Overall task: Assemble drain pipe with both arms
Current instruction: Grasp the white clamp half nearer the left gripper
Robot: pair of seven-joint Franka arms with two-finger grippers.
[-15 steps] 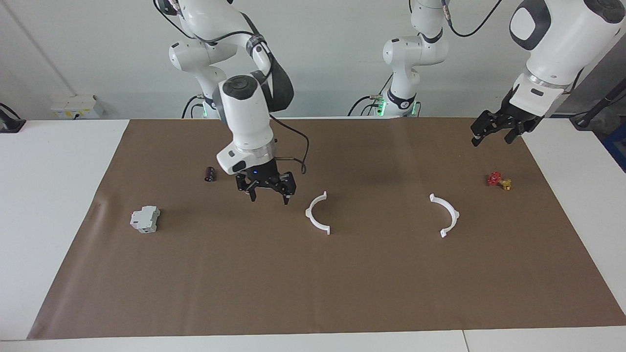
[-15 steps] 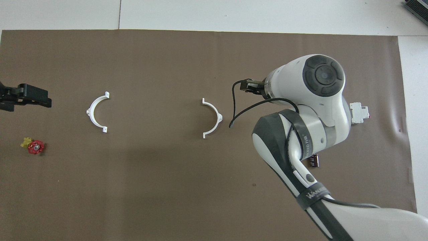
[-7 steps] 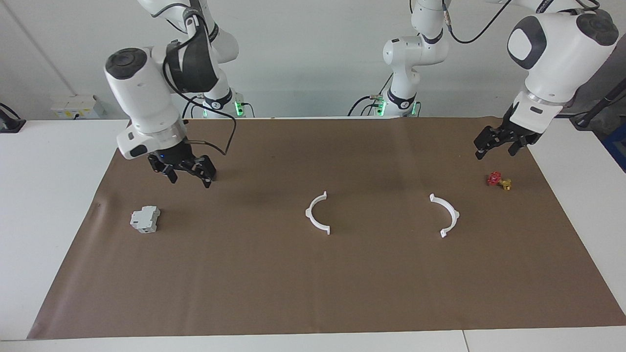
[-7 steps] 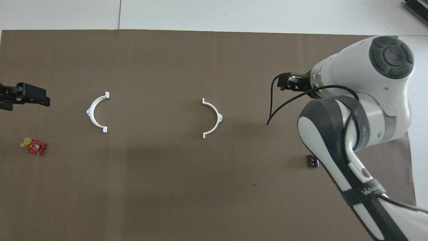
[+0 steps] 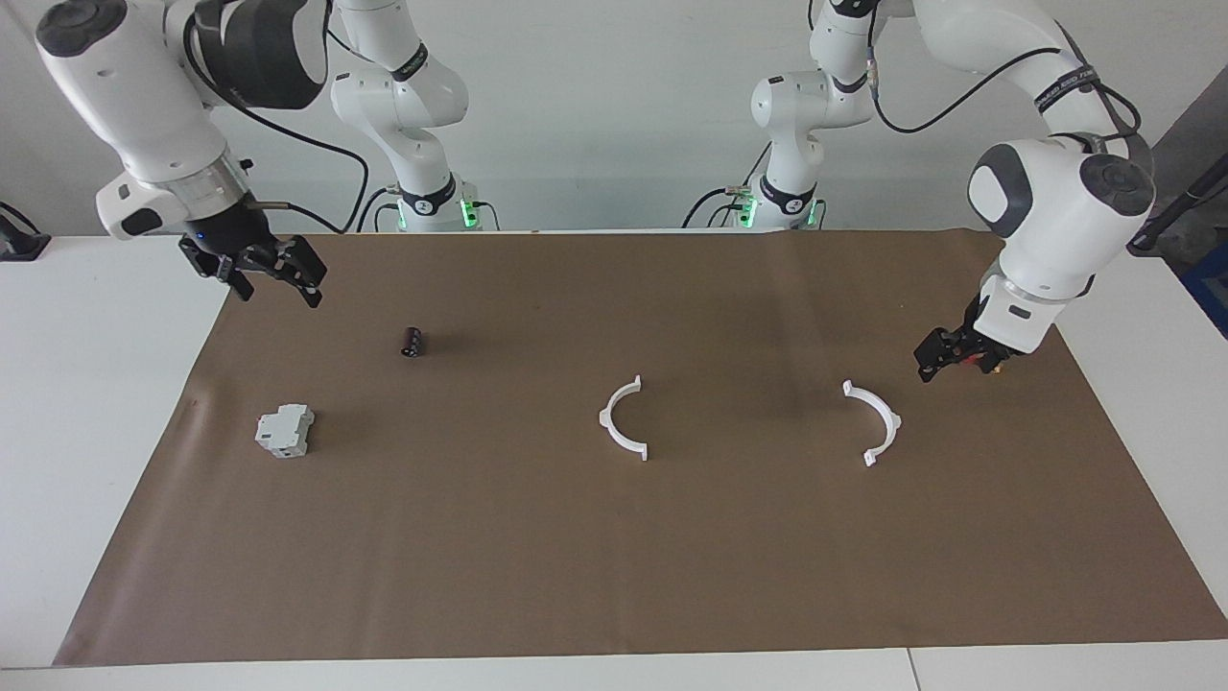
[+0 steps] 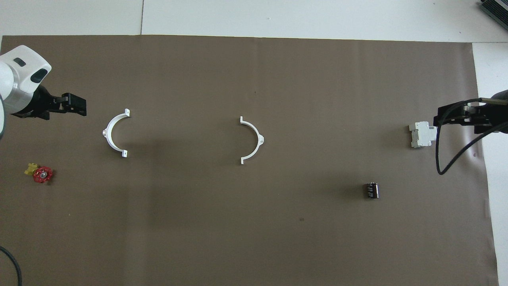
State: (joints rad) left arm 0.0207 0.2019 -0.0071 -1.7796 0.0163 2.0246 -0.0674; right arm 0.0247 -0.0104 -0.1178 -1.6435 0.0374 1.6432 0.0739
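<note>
We see two white arms over a wide brown mat [image 5: 614, 576] on a white table [image 5: 86, 403], a plain pale wall at the robots' end. On the mat the drain pipe lies as two separate half-rings, well apart, their open sides facing each other: one half-ring [image 5: 625, 418] near the middle, the other half-ring [image 5: 875, 422] toward the left arm's end. The left gripper [image 5: 950, 357] hangs well above the mat just beside that second piece, toward the table's end from it, above the small red-and-yellow valve [image 6: 39, 174] — it is plainly the nearer hand, and the arc's back faces it, the tabs running nearer-to-farther from the robots. Its fingers are spread wide, with nothing between them. The right gripper [image 5: 259, 274] is raised over the mat's edge at the right arm's end, fingers spread and empty, well apart from the middle half-ring. We judge that each arm would take the piece on its own side — the left first, with a short move inward. Also on the mat are a grey-white block [image 5: 284, 430] and a small dark cylinder [image 5: 413, 342], both toward the right arm's end.
</note>
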